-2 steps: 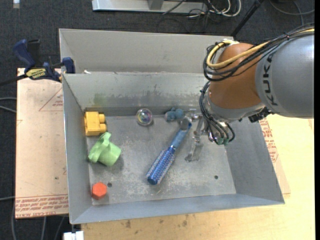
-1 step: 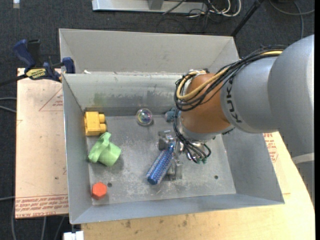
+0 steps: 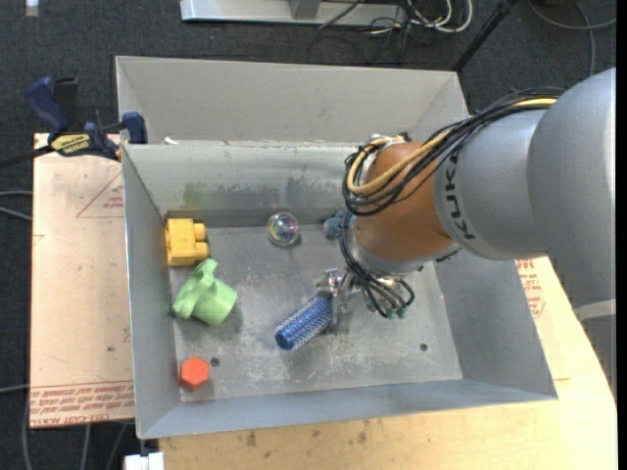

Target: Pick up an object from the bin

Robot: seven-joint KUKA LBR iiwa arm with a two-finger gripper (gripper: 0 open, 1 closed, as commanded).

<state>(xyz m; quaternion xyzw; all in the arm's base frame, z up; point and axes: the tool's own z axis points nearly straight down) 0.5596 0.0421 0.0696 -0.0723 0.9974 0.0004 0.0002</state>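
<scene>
While the gripper (image 3: 338, 300) sits low over the floor of the bin (image 3: 294, 169), at the upper-right end of a blue ribbed cylinder (image 3: 302, 324), its tip is masked by the orange wrist cover (image 3: 397, 213) and the cable loops below it, so I cannot tell whether it is open, closed or already on the cylinder. Cylinder: lies flat near the bin's middle, long axis running lower left to upper right, upper end right at the gripper; contact not resolvable. Neighbours well apart: clear ball (image 3: 283, 228) by the back wall, yellow block (image 3: 183, 241) and green moulded piece (image 3: 204, 297) to the left, small red piece (image 3: 194, 371) at the front left. Nothing crowds the approach. Handling, judged by looks only: resembles a hair roller, so probably light, hollow and slightly yielding, with a rough surface that should give good friction. Being round, it will likely roll if nudged from the side. Best hold would be across the narrow diameter, near mid-length. A pinch at the very end, where the gripper is now, risks the free end drooping or swinging on lift. Moderate closing force should suffice; hard squeezing may deform it.
</scene>
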